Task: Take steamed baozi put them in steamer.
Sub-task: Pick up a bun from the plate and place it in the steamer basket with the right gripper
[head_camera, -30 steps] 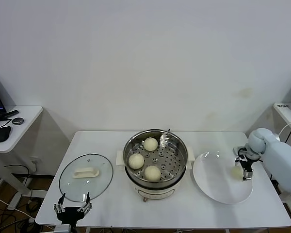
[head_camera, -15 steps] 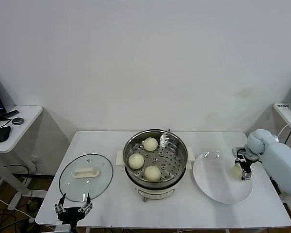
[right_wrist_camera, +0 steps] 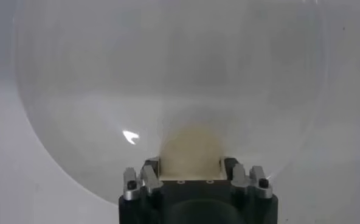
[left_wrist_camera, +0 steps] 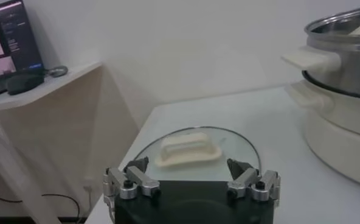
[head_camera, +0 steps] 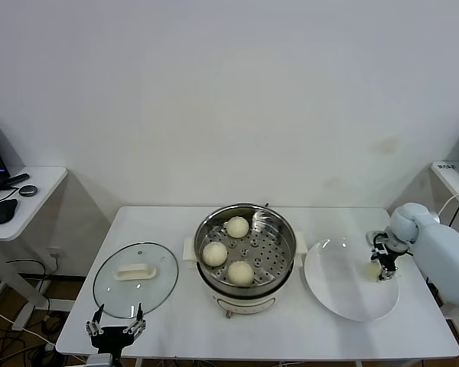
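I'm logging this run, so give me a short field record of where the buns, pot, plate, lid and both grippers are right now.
in steamer: three round cream-white buns on the perforated tray of the shiny steel pot
on plate: fourth bun on the flat white plate
right gripper: fingers either side of that bun
left gripper: open, parked near the round glass lid

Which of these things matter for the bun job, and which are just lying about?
In the job: three baozi in the steamer; fourth baozi on the white plate, between the right gripper jaws.

Lying about: glass lid, side desk, mouse; left gripper idle.
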Available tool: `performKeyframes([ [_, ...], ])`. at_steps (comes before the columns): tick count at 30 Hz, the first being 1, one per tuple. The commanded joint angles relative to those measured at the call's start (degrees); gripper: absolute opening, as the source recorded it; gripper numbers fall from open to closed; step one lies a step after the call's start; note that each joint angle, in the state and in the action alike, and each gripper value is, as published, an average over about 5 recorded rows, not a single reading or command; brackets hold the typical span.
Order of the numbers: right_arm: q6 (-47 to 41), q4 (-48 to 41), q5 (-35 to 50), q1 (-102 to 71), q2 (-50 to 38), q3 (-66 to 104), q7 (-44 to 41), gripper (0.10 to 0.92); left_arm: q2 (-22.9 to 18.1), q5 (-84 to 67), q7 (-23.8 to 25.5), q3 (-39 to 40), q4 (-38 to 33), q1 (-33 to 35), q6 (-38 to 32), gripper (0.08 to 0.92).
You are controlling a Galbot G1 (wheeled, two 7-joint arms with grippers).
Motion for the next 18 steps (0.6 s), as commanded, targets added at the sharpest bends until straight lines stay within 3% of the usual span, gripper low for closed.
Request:
performKeyframes([
  [1,-0.3,0.7,0.7,0.3,-0.6,0.4,-0.5,0.572,0.1,0.0,0.0,0.0,-0.1,0.0,0.0,0.823],
  [18,-5.9,17.4,19.1,21.7,-11.1,-13.5,-5.5,0.568,0.2,1.5,0.0,0.5,-1.7,-1.0,-0.2,0.823],
])
